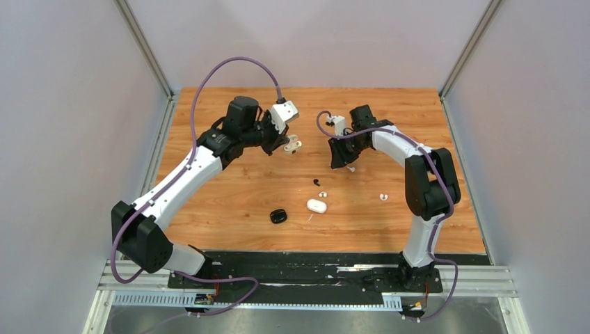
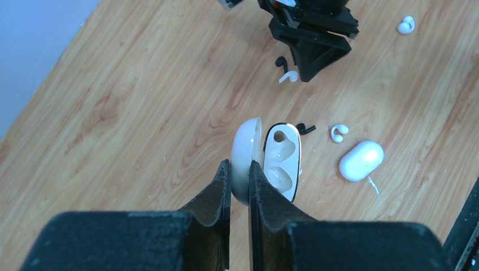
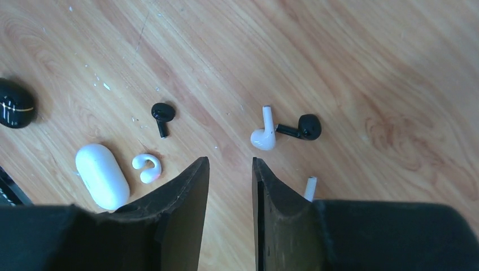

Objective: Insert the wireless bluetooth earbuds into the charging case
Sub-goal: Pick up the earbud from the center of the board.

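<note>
- Clamping tight on the lid of the open case [image 2: 281, 161], the left gripper [image 2: 240, 168] holds it clear of the table [image 1: 229, 188]. The lid is on the left and the base on the right, its two wells facing the wrist camera.
- The right gripper [image 3: 230, 169] hangs low over the table with its jaws a narrow gap apart. Only bare wood shows between them.
- Just ahead of its tips lies a white earbud [image 3: 264, 132] with its stem pointing away. A black earbud [image 3: 305, 127] touches it with its stem end.
- A white stem [image 3: 310, 188] peeks out beside the right-hand finger, and the rest of that piece is hidden.
- Further left in the right wrist view a second black earbud [image 3: 162, 116] lies alone.
- Near it, a hooked earbud [image 3: 147, 167] lies just beside the shut case [image 3: 103, 175].
- The black case [image 3: 14, 109] sits at the left edge of that view.
- From above, a lone earbud [image 1: 383, 197] lies well to the right of the shut case.
- Both grippers are near each other over the far middle of the table.
</note>
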Robot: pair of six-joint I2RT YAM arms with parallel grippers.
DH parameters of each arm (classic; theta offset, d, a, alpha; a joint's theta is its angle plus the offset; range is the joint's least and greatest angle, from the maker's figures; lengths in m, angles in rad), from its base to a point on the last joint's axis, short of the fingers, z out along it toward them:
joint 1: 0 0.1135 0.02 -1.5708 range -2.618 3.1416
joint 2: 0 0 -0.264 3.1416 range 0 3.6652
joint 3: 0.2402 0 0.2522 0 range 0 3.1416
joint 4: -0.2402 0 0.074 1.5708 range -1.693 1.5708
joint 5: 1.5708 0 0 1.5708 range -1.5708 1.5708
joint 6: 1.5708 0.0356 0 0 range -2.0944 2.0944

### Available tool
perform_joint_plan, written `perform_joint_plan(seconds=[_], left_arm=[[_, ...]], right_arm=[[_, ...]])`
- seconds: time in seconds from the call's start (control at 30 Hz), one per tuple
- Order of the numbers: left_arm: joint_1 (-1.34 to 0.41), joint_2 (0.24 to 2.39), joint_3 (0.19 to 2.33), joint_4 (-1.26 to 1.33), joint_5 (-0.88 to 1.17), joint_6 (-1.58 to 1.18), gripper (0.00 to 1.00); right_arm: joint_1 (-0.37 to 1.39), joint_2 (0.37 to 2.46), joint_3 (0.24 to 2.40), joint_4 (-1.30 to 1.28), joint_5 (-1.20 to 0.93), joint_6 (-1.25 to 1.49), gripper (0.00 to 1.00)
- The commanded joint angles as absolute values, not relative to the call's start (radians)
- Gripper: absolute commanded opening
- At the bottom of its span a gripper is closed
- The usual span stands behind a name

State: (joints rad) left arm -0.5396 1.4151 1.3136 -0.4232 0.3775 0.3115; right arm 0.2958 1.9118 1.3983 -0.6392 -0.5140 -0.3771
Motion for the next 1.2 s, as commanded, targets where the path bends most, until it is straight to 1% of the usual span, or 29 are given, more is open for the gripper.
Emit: perform_joint_plan(seconds=[0.0, 0.37, 0.67, 0.87, 1.07, 1.17], left_arm=[[-0.524, 1.377, 1.319, -0.391, 0.355, 0.260, 0.00], [-0.514, 1.370, 1.316, -0.391, 0.348, 0.249, 0.00], [-0.510, 1.365, 1.312, -0.394, 0.340, 0.248, 0.00], [-0.509, 1.368, 1.312, -0.390, 0.335, 0.245, 0.00], [-0.508, 1.366, 1.309, -0.390, 0.327, 0.248, 0.00], [-0.507, 1.365, 1.307, -0.389, 0.324, 0.248, 0.00]], right_arm=[[0.301, 1.922, 1.390, -0.606, -0.450, -0.188, 0.34], [0.331, 1.997, 1.424, -0.590, -0.369, -0.145, 0.41], [0.331, 2.027, 1.431, -0.571, -0.338, -0.113, 0.42], [0.331, 2.051, 1.434, -0.563, -0.322, -0.106, 0.39], [0.338, 2.063, 1.424, -0.561, -0.317, -0.122, 0.27], [0.343, 2.065, 1.412, -0.558, -0.307, -0.132, 0.26]])
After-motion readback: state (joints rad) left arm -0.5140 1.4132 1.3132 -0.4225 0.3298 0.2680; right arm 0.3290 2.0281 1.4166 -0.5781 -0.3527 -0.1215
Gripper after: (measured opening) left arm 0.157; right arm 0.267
